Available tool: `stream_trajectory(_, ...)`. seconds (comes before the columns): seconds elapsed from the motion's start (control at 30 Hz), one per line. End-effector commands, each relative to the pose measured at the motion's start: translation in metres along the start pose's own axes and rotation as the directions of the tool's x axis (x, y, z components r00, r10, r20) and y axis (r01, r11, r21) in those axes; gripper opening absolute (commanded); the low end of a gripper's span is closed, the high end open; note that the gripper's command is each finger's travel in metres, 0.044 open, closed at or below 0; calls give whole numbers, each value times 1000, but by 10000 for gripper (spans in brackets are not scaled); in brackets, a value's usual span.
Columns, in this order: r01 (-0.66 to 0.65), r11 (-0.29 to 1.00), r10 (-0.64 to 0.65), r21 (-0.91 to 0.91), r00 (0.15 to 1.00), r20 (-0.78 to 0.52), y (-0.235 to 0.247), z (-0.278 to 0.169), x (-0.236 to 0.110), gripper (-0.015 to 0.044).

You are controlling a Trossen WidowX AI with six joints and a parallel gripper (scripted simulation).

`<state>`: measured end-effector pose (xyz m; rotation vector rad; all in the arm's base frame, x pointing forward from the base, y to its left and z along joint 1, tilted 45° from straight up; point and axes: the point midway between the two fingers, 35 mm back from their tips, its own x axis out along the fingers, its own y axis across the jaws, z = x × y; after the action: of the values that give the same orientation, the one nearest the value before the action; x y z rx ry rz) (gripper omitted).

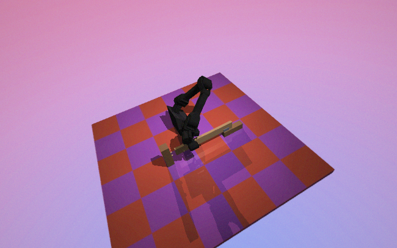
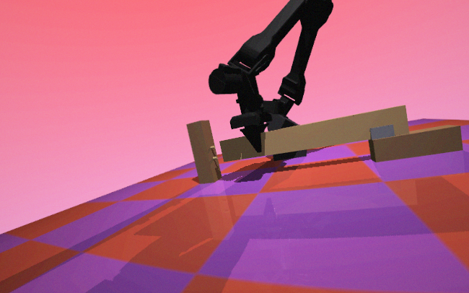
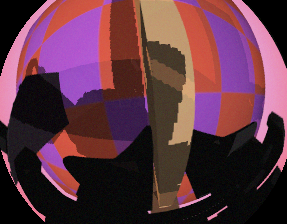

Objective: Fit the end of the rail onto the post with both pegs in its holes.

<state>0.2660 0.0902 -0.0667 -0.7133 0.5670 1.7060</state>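
The long wooden rail (image 1: pixel 207 137) (image 2: pixel 324 133) (image 3: pixel 160 83) is lifted off the table at its near end. Its far end sits in the grey bracket (image 2: pixel 382 131) on the low footboard block (image 1: pixel 234 127) (image 2: pixel 416 143). My gripper (image 1: pixel 190 143) (image 2: pixel 256 143) is shut on the rail close to its near end. The short wooden post (image 1: pixel 166 154) (image 2: pixel 203 151) stands upright just beyond that end. Its two pegs (image 2: pixel 213 152) face the rail's end, with a small gap between them. In the wrist view the rail runs up the middle between my dark fingers.
The checkered red and purple table (image 1: pixel 255 190) (image 2: pixel 301 225) ends in open edges on all sides. The arm's base (image 1: pixel 175 118) stands behind the rail.
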Motion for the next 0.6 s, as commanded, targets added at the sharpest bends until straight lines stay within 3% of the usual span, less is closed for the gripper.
stream_trajectory(0.0,13,1000,-13,-2,1000,-2,-3,-3,-4,0)
stream_trajectory(0.57,13,1000,-13,-2,1000,-2,-4,-8,-3,0)
